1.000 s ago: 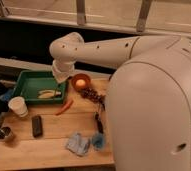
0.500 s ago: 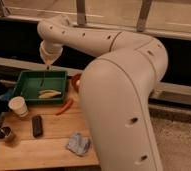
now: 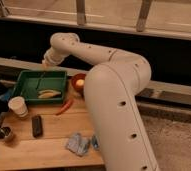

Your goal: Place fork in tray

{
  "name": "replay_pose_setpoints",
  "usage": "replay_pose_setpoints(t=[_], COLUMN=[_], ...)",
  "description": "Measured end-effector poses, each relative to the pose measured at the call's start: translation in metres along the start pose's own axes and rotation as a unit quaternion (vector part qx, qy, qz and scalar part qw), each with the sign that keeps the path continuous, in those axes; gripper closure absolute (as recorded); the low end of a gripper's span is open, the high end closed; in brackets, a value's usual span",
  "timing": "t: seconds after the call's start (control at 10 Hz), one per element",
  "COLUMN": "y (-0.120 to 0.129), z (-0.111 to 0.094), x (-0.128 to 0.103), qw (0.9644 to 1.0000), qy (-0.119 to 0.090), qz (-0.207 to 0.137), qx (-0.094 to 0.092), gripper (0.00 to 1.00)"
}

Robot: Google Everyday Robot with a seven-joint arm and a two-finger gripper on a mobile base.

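The dark green tray sits at the table's back left. A slim fork shows as a thin line over the tray's middle, its upper end right under my gripper. The gripper hangs just above the tray's far rim, at the end of the white arm that reaches in from the right. I cannot tell whether the fork is held or lies on the tray floor. A pale yellow banana-like piece lies in the tray in front of the fork.
A small round orange bowl stands right of the tray. An orange carrot-like piece, a white cup, a black rectangular block, a metal cup and a blue-grey packet lie on the wooden table.
The arm has swung from over the orange bowl to the left and back. The gripper now hangs about as high as before, just above the tray's far rim, with the fork over the tray.
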Motion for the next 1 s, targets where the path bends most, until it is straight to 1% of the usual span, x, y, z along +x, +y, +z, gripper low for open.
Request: replay_pose_setpoints(t=[0.1, 0.2, 0.3, 0.4, 0.5, 0.6, 0.7, 0.8, 0.9, 1.0], y=[-0.001, 0.001, 0.001, 0.000, -0.002, -0.009, -0.013, -0.013, -0.012, -0.010], z=[0.005, 0.005, 0.006, 0.003, 0.000, -0.005, -0.006, -0.003, 0.005, 0.017], x=[0.003, 0.001, 0.002, 0.005, 0.011, 0.023, 0.030, 0.033, 0.034, 0.031], qw=[1.0000, 1.0000, 1.0000, 0.9999, 0.9997, 0.9984, 0.9970, 0.9954, 0.9928, 0.9890], qy=[-0.003, -0.004, -0.002, -0.006, -0.016, -0.039, -0.055, -0.070, -0.090, -0.114], qz=[0.001, 0.000, -0.001, 0.007, 0.020, 0.041, 0.054, 0.065, 0.076, 0.088], qx=[-0.004, -0.006, -0.006, -0.003, -0.001, 0.000, -0.003, -0.010, -0.021, -0.034], gripper=[0.93, 0.81, 0.71, 0.61, 0.53, 0.40, 0.31, 0.24, 0.20, 0.20])
